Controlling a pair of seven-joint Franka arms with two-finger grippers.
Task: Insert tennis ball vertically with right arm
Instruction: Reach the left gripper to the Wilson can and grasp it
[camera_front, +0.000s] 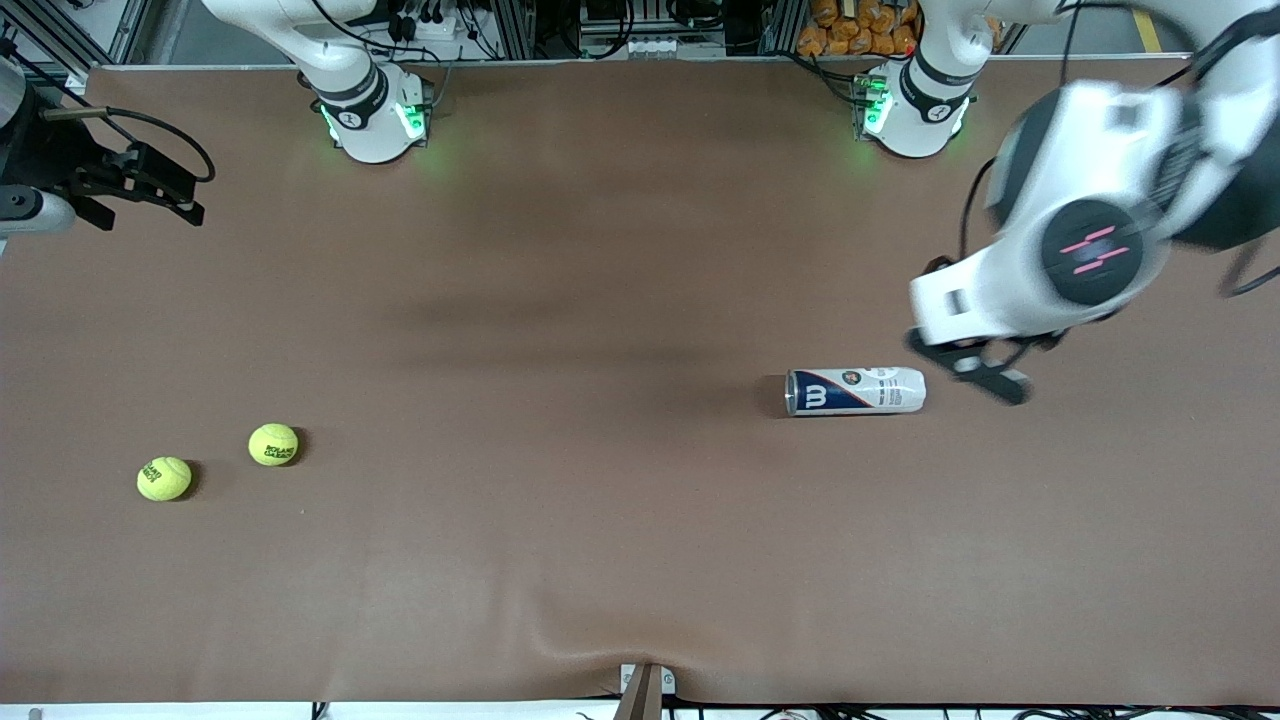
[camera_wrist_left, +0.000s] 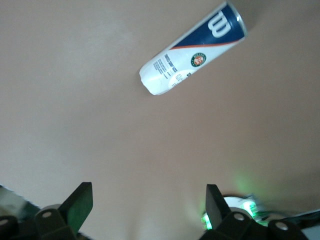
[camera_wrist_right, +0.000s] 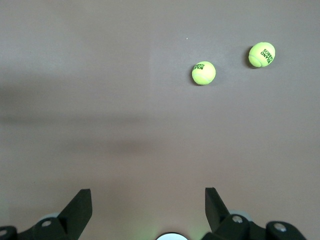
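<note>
Two yellow-green tennis balls lie on the brown table toward the right arm's end: one (camera_front: 273, 444), and another (camera_front: 164, 478) slightly nearer the front camera. Both show in the right wrist view, first (camera_wrist_right: 203, 73) and second (camera_wrist_right: 262, 54). A white and navy ball can (camera_front: 855, 391) lies on its side toward the left arm's end; it also shows in the left wrist view (camera_wrist_left: 192, 50). My right gripper (camera_front: 145, 205) (camera_wrist_right: 148, 200) is open and empty, up over the table's edge, apart from the balls. My left gripper (camera_front: 970, 365) (camera_wrist_left: 148, 200) is open and empty, high above the table, clear of the can.
The arm bases (camera_front: 372, 115) (camera_front: 912, 112) stand along the table's back edge with green lights. A small bracket (camera_front: 645, 690) sits at the table's near edge, where the brown mat is wrinkled.
</note>
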